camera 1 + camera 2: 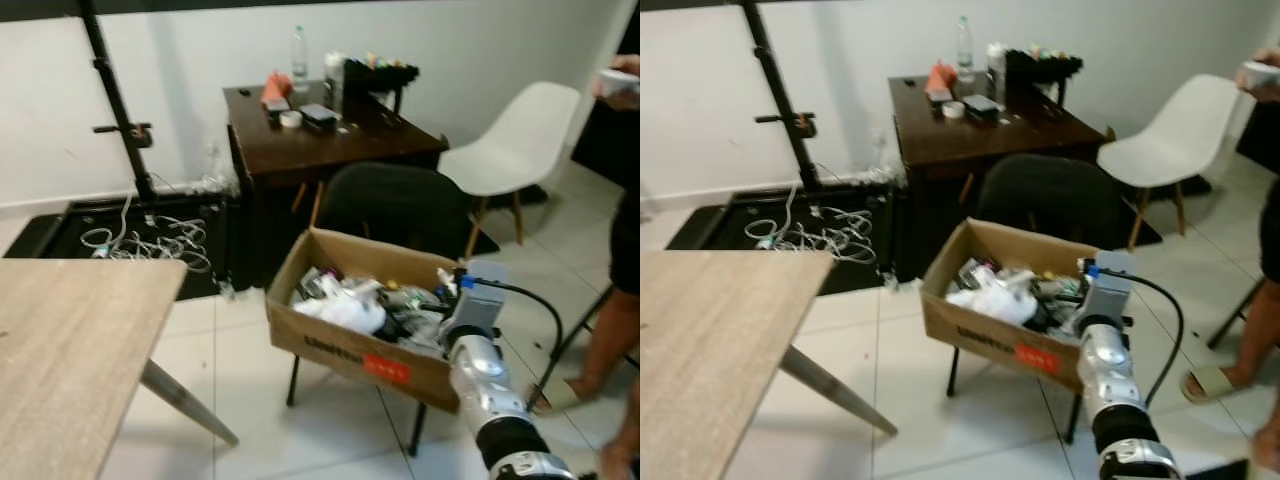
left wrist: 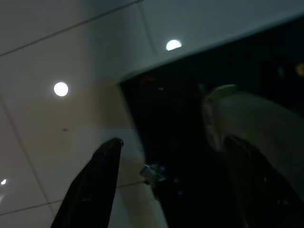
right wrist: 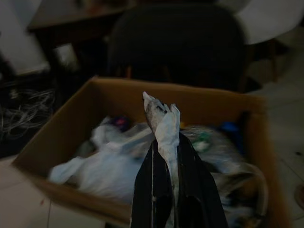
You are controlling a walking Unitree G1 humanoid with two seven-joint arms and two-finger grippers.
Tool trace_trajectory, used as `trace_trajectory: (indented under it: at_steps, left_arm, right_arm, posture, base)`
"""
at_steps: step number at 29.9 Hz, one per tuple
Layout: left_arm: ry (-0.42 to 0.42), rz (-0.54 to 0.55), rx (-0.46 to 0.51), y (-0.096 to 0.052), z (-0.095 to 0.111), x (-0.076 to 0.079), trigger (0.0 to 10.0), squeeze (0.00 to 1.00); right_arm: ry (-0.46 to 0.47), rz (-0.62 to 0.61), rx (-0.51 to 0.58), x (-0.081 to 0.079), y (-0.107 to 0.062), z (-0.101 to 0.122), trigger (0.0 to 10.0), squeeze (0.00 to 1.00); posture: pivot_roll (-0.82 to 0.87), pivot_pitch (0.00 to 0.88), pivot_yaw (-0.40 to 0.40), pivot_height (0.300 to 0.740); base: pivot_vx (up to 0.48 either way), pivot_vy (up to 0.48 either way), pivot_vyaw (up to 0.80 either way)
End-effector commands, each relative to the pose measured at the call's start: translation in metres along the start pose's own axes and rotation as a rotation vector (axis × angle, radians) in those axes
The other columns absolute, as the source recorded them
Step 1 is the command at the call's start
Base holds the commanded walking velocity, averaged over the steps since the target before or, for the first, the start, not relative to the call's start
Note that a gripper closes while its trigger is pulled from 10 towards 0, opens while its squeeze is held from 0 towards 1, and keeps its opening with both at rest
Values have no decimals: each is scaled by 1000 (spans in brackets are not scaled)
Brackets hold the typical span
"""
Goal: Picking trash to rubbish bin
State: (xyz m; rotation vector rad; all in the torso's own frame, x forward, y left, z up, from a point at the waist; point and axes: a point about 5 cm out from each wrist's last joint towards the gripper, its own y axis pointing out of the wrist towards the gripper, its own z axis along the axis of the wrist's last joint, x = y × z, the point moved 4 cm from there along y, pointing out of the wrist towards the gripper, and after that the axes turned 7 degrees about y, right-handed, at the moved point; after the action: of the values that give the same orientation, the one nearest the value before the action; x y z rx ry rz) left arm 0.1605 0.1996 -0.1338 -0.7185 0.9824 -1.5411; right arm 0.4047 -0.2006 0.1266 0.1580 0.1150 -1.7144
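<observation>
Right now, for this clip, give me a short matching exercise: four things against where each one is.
1. cardboard box
2. clear bottle
3. crumpled paper
4. tangled cables

a. on the dark desk
b. in the right gripper
c. on the black chair
d. on the floor by the wall

Pairs: 1-c, 2-a, 3-b, 4-d

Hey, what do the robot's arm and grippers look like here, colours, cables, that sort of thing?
The right arm is silver metal with a black band near its lower end, a grey boxy wrist block with a blue spot, and a black cable looping beside it. The right gripper has long black fingers, as does the left gripper.
</observation>
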Motion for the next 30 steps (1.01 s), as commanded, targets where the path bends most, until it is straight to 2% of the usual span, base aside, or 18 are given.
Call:
trace_trajectory:
  at_steps: [1, 11, 20, 22, 25, 26, 27, 30]
  left_arm:
    - [-1, 1, -7, 0, -1, -2, 10000, 0]
    - [8, -7, -12, -1, -2, -2, 10000, 0]
    - [10, -12, -11, 0, -2, -1, 10000, 0]
    - [10, -14, -11, 0, -2, 0, 10000, 0]
    - [-1, -10, -15, 0, -2, 0, 10000, 0]
    - [1, -2, -24, 0, -3, -1, 10000, 0]
    - [1, -2, -24, 0, -3, -1, 10000, 0]
    - [18, 6, -32, 0, -4, -1, 10000, 0]
  right_arm:
    - [-22, -56, -17, 15, -1, -3, 10000, 0]
    - [-29, -112, -26, 31, -2, -3, 10000, 0]
    - [-33, -116, -25, 32, -2, -3, 10000, 0]
    - [-30, -117, -22, 33, -2, -2, 10000, 0]
    - [-19, -68, -38, 27, -2, -6, 10000, 0]
    - [-12, -15, -53, 19, -3, -10, 10000, 0]
    - [-12, -15, -53, 19, -3, -10, 10000, 0]
    - [0, 85, -62, 1, -7, -16, 10000, 0]
  posture:
    - [-139, 94, 80, 740]
    - [-147, 96, 83, 740]
    - [-149, 92, 83, 740]
    - [-148, 93, 83, 740]
    - [-149, 95, 84, 740]
    - [-149, 95, 84, 740]
    - [-149, 95, 84, 740]
    - [-150, 97, 84, 740]
  base:
    - [364, 0, -800]
    - [362, 0, -800]
    - [363, 0, -800]
    - [364, 0, 0]
    - [336, 0, 0]
    - [0, 0, 0]
    - [0, 0, 0]
    - [0, 0, 0]
